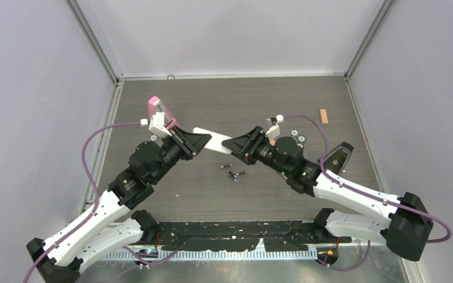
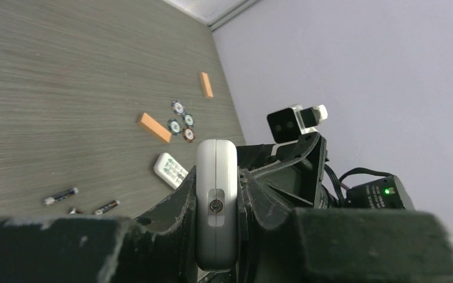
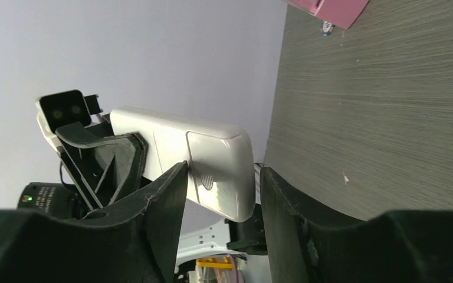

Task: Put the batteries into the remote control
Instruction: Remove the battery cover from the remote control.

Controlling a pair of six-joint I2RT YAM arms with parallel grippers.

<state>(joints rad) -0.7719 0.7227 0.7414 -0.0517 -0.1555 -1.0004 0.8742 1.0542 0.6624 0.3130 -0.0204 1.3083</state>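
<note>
Nearest: three tiny dark, silvery-ended batteries (image 1: 233,172) lie on the grey wood-grain table (image 1: 212,100).
Left: my left gripper (image 1: 204,141) is clamped on one end of the long slim white remote control (image 1: 214,141), raised off the table.
Right: my right gripper (image 1: 230,145) flanks its other end; whether it is gripping, I cannot tell.

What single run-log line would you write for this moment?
left pincer: shut on remote control | right pincer: around its other end, grip unclear | batteries: loose on table
</note>
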